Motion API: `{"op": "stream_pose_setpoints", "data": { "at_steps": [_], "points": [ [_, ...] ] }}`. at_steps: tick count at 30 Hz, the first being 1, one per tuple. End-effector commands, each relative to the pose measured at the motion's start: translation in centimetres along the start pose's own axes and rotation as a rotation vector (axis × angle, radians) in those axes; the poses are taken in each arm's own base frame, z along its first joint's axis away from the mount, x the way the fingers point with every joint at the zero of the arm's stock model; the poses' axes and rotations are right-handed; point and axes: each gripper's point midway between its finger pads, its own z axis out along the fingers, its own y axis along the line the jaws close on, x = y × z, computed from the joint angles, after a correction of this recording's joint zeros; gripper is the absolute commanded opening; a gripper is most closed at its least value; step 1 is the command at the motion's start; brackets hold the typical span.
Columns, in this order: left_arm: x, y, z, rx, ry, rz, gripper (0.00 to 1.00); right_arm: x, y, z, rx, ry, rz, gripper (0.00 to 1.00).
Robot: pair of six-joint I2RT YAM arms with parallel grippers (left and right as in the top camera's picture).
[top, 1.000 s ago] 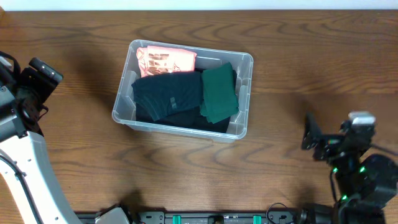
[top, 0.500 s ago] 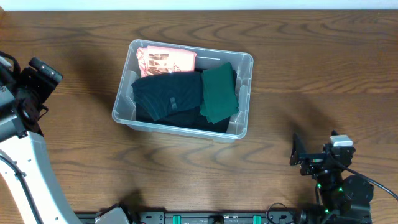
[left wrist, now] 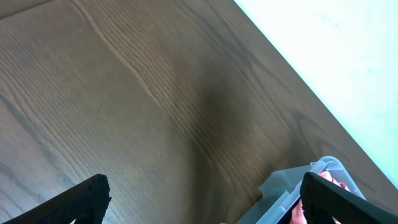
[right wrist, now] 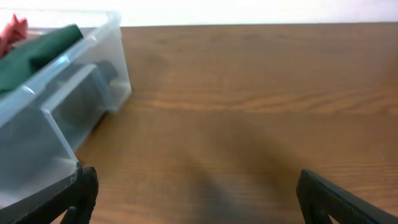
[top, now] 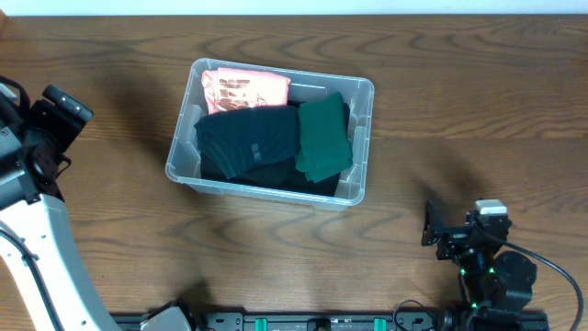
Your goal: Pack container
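Note:
The container (top: 268, 189), a clear plastic bin, stands in the middle of the wooden table. Inside lie a pink printed garment (top: 246, 89) at the back, a dark folded garment (top: 246, 143) in the middle and a green one (top: 323, 138) on the right. My left gripper (top: 57, 112) hangs open at the table's left side, well away from the bin; its wrist view shows only a corner of the container (left wrist: 285, 191) beside the gripper (left wrist: 205, 205). My right gripper (top: 452, 232) is open and empty near the front right, with the container (right wrist: 56, 124) off to the left of the gripper (right wrist: 202, 199).
The brown wooden table (top: 459, 101) stretches bare to the right of the bin. A pale wall or floor strip (left wrist: 336, 56) borders the table's far edge. The arms' black base rail (top: 312, 322) runs along the front edge.
The right arm has drawn back toward the front edge and a little left. The left arm and the garments in the bin have not moved.

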Motion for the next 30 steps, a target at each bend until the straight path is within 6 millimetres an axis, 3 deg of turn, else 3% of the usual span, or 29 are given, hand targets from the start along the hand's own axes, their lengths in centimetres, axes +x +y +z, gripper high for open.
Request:
{"op": "stream_pose_setpoints", "data": {
  "at_steps": [1, 30],
  "points": [
    [0.00, 0.28, 0.12, -0.009, 0.000, -0.005, 0.98, 0.70, -0.04, 0.45, 0.000, 0.002, 0.008, 0.99],
    [-0.01, 0.27, 0.12, -0.009, 0.000, -0.005, 0.98, 0.46, -0.03, 0.49, -0.001, -0.009, 0.005, 0.99]
  ]
}}
